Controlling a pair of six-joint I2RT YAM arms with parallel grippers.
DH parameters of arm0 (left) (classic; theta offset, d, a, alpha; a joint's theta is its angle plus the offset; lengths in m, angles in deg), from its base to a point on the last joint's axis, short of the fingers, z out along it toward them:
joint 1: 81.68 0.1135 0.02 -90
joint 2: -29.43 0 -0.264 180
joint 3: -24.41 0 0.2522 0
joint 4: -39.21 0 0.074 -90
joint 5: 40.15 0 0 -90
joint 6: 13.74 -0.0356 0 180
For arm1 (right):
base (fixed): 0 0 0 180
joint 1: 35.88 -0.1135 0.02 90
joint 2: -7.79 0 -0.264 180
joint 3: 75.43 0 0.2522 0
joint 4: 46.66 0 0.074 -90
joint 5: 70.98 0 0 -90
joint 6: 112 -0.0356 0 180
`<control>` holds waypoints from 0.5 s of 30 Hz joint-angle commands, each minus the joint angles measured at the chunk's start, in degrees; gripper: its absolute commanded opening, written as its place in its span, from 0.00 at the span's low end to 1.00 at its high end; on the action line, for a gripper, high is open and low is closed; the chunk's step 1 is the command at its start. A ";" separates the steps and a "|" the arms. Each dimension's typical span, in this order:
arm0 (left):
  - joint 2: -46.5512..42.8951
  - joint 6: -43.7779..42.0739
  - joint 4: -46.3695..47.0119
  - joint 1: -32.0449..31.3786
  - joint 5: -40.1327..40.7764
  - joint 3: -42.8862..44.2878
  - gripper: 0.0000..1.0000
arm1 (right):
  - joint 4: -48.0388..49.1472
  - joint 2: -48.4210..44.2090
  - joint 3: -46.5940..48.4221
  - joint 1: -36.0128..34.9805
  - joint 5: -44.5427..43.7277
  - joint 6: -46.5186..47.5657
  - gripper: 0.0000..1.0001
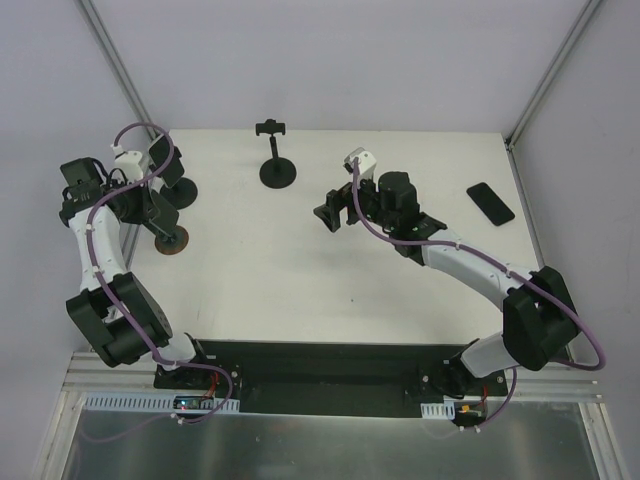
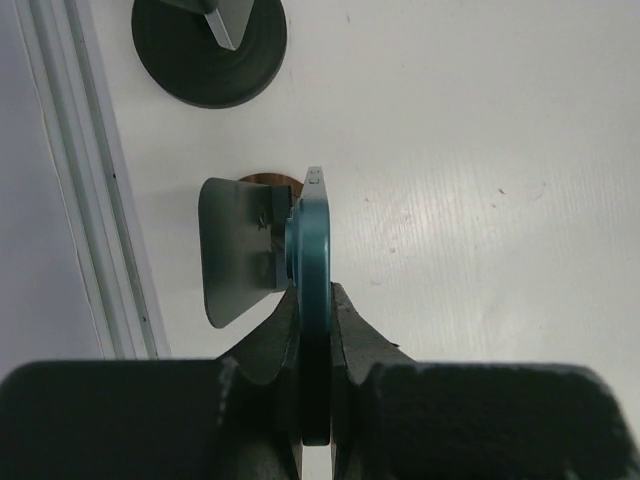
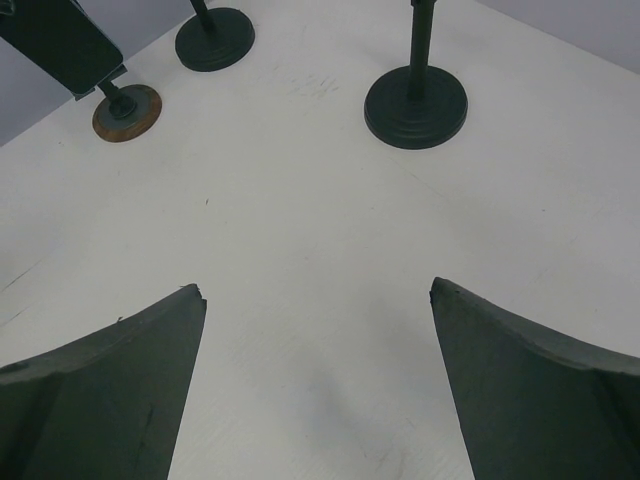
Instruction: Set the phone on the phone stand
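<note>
My left gripper is shut on a teal-edged phone, seen edge-on and upright. The phone's left face lies against the grey backplate of the phone stand with a brown round base. In the right wrist view the phone shows as a dark slab resting on that stand's lip above the brown base. In the top view the left gripper is at the far left of the table. My right gripper is open and empty over the table's middle, its fingers wide apart.
A black-based stand with a grey plate stands just behind the brown-based one. A third black stand with a clamp top is at the back centre. A second black phone lies flat at the right. The enclosure wall rail runs close on the left.
</note>
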 commanded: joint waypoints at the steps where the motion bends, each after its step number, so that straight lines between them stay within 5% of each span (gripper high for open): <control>1: -3.14 -5.12 -0.07 0.13 0.84 0.56 0.00 | 4.09 -2.62 -0.56 0.10 1.57 0.53 0.96; 15: -1.56 -7.67 -1.91 -0.05 6.90 2.76 0.00 | 6.81 -2.80 -1.62 0.62 3.95 -1.22 0.96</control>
